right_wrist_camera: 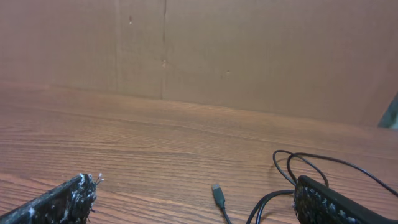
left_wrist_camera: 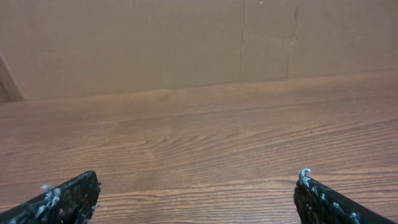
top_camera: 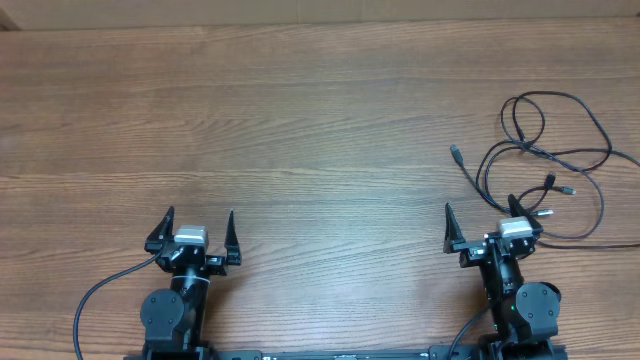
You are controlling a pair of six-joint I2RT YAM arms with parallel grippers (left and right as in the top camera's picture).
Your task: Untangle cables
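Note:
The cables (top_camera: 560,160) lie in a loose black tangle of loops at the right side of the table, with small plugs at their ends. One plug (top_camera: 455,153) points left; it also shows in the right wrist view (right_wrist_camera: 217,194), with loops (right_wrist_camera: 298,165) behind it. My right gripper (top_camera: 480,216) is open and empty, just in front of the tangle, its right finger next to some strands. My left gripper (top_camera: 199,222) is open and empty over bare wood at the front left, far from the cables. The left wrist view shows only its open gripper (left_wrist_camera: 198,186), wood and the cardboard wall.
The wooden table (top_camera: 300,120) stretches across the view. A cardboard wall (left_wrist_camera: 186,37) stands along its far edge. Some loops reach the right edge of the overhead view.

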